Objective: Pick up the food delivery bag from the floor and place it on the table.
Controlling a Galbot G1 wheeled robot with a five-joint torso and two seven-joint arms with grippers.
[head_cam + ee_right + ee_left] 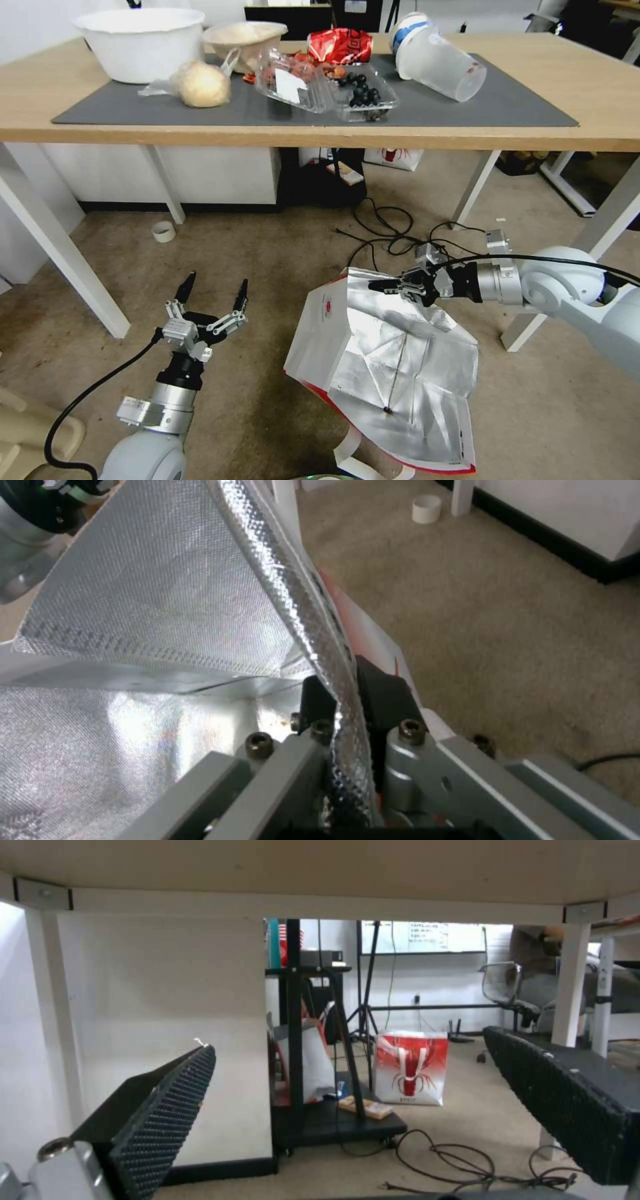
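The right tool is clamped on the foil-lined upper rim of the food delivery bag, which hangs open below it. The left tool, fingers apart, hovers beside the bag, before the worktop.

White foil-lined food delivery bag gaping open, tilted above brown floor, before light-wood table

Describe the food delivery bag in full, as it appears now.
The food delivery bag hangs open above the floor before the table, crumpled and leaning. Its outside is white with a small red logo and a red base band; the lining is silver foil. White straps trail beneath it. The right gripper is shut on its upper rim; the left gripper hangs open beside it.
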